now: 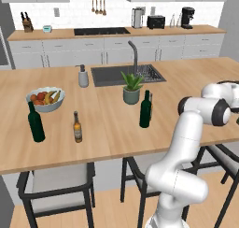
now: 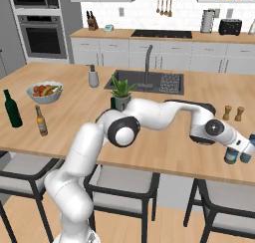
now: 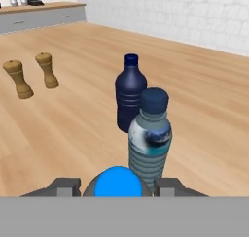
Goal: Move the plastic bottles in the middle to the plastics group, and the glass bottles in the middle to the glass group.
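my fingers [image 3: 168, 186] sit half closed on a blue-capped bottle [image 3: 118, 182], held upright low over the right end of the tabletop [image 3: 73, 129], just in front of a clear water bottle [image 3: 150, 139] and a dark blue bottle [image 3: 130, 93]. i judge it light, thin-walled plastic that is smooth and gives under pressure, so a hard squeeze could buckle it. i'd hold it just under the cap, where it is stiffest.

The desk [image 1: 116, 129] is overlooked from behind the arm by both base views, left and right, facing the back wall; sink [image 1: 126, 75] and potted plant [image 2: 121, 95] are shared. The hand view is held close, low above the desk's surface.
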Available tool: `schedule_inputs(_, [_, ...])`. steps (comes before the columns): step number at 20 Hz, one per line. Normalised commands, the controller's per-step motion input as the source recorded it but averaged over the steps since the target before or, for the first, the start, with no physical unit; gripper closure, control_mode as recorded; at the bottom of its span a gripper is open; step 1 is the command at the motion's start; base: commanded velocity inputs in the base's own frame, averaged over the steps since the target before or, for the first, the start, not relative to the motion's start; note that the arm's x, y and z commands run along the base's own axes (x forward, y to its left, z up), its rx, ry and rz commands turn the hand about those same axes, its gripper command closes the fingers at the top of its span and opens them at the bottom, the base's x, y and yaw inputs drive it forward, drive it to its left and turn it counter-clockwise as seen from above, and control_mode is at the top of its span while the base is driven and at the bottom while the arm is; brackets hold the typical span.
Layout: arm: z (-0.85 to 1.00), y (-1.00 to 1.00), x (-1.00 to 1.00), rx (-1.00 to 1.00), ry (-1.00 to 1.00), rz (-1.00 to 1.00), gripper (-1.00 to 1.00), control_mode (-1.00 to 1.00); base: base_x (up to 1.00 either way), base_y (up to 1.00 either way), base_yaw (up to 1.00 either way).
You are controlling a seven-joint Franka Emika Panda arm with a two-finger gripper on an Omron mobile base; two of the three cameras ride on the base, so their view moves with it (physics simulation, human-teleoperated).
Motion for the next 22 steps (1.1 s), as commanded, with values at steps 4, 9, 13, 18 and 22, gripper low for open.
schedule_inputs(4, [0.00, -0.01, 0.08, 0.00, 0.00, 0.00, 1.00, -1.00, 0.00, 0.00, 0.00])
schedule_inputs(9, [-0.05, 0.00, 0.01, 0.00, 0.00, 0.00, 1.00, -1.00, 0.00, 0.00, 0.00])
schedule_inputs(13, [-0.17, 0.00, 0.00, 0.00, 0.00, 0.00, 1.00, -1.00, 0.00, 0.00, 0.00])
schedule_inputs(18, [-0.07, 0.00, 0.00, 0.00, 0.00, 0.00, 1.00, -1.00, 0.00, 0.00, 0.00])
schedule_inputs(22, [0.00, 0.00, 0.00, 0.00, 0.00, 0.00, 1.00, -1.00, 0.00, 0.00, 0.00])
